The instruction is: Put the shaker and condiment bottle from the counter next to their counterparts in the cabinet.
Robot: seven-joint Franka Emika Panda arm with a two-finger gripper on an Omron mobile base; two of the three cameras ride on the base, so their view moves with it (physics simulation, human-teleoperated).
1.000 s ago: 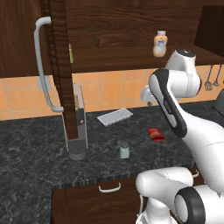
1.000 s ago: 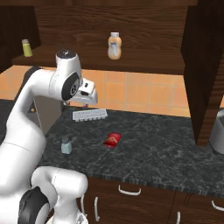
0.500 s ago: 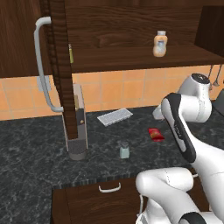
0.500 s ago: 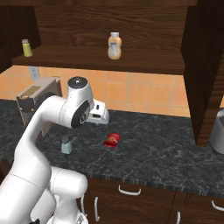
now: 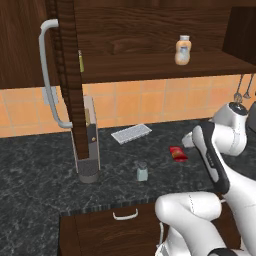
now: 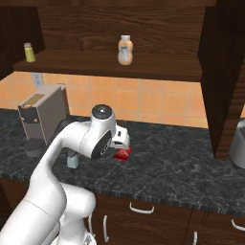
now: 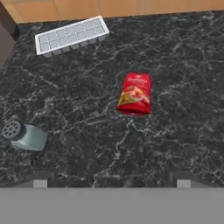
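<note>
Since a second ago your arm has swung down from the cabinet toward the counter (image 7: 183,65), and the gripper (image 7: 111,183) now hangs over it with jaws spread wide and empty. Directly ahead lies the red condiment bottle (image 7: 135,94) on its side, likely your first pick. The shaker (image 7: 25,135) stands well left, while its olive counterpart (image 6: 29,52) and the tan bottle (image 6: 125,50) wait on the cabinet (image 6: 110,67) shelf.

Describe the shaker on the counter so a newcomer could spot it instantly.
On the black marbled counter, look in front of the white ice tray and left of the red condiment bottle. The shaker stands there alone: small, pale blue-green, see-through, with a grey perforated cap.
</note>
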